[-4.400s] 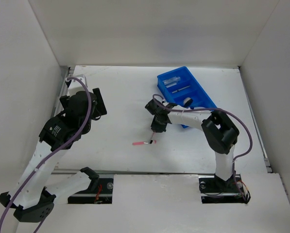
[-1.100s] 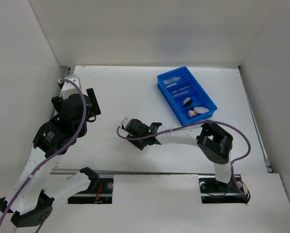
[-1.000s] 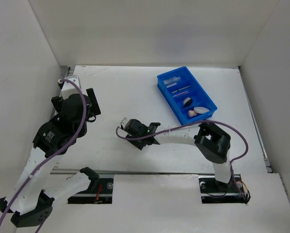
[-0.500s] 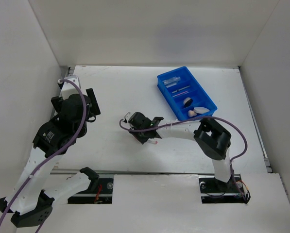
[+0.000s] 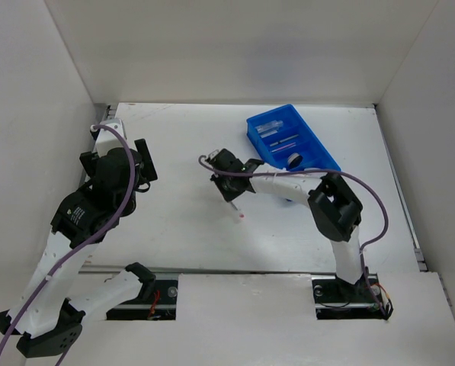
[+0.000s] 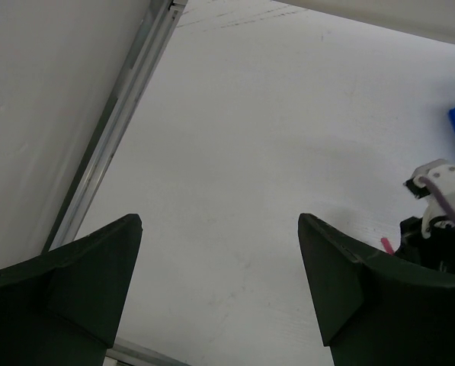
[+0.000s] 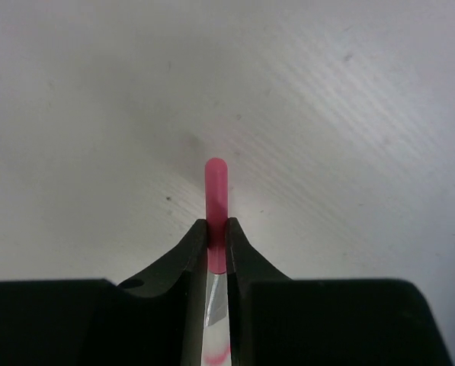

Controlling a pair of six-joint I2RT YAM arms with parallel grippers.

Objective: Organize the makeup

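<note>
My right gripper (image 5: pixel 231 187) is shut on a thin pink stick (image 5: pixel 237 208), which hangs from it above the table, left of the blue tray (image 5: pixel 317 155). In the right wrist view the stick (image 7: pixel 216 200) pokes out between my closed right gripper (image 7: pixel 217 230). The tray holds a clear rectangular tube (image 5: pixel 270 126), a thin dark pencil (image 5: pixel 286 141) and a black round compact (image 5: pixel 294 159); my right arm hides its near end. My left gripper (image 6: pixel 219 274) is open and empty over bare table at the left (image 5: pixel 145 160).
White walls enclose the table on three sides. A metal rail (image 6: pixel 116 133) runs along the left edge. The right arm and its purple cable (image 5: pixel 288 177) stretch across the tray's near end.
My right gripper has risen from the table with the pink stick and moved back and right toward the blue tray. The left arm has not moved.
</note>
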